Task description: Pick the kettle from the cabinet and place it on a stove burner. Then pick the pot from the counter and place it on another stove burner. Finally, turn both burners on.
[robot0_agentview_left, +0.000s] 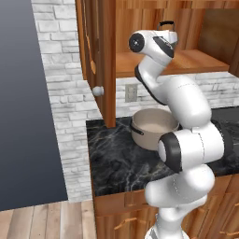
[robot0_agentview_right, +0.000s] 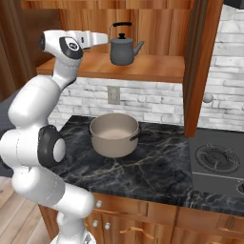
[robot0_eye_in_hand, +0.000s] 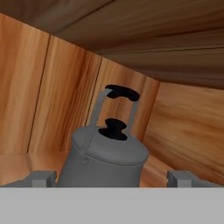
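Metal kettle [robot0_agentview_right: 124, 49] is sitting upright on the cabinet [robot0_agentview_right: 143, 66] shelf just ahead of your tool [robot0_eye_in_hand: 112, 178], jaws standing wide apart; likely rigid, slick, light, so you're aiming for the arched handle [robot0_eye_in_hand: 119, 94].

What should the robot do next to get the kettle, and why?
Probably ease the end effector forward a little and then close. Its fingers stand wide open just short of the kettle, which sits upright on the cabinet shelf, not yet gripped. The pot waits on the counter.
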Available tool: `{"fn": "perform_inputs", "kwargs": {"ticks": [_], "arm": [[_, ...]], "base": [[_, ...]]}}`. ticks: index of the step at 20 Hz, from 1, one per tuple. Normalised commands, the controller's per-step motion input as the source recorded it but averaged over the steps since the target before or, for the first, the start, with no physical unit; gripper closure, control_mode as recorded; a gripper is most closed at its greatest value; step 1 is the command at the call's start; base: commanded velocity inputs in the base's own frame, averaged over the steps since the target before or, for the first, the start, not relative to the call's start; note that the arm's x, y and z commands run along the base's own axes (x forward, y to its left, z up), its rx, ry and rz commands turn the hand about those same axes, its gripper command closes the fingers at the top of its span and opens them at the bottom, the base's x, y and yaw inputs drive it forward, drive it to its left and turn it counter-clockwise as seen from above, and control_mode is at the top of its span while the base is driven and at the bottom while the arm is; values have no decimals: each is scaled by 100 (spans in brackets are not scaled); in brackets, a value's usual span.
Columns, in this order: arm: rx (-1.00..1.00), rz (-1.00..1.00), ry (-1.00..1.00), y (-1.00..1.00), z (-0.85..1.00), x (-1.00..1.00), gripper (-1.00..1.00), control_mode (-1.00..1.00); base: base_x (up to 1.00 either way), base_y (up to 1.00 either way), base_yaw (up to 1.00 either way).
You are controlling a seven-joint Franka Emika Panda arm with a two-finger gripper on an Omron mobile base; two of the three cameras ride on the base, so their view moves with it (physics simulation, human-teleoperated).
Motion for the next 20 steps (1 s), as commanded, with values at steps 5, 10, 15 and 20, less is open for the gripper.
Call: {"fn": "perform_inputs", "kwargs": {"ticks": [5, 10, 15, 20], "arm": [[5, -2, 0, 0, 0, 16, -100, -100], [13, 0, -2, -1, 0, 6, -100, -100], [7, 0, -1, -3, 5, 25, -100, -100], [6, 0, 0, -13, 13, 25, -100, -100]], "base": [[0, 0, 0], [0, 0, 0], [0, 0, 0], [0, 0, 0]]}}
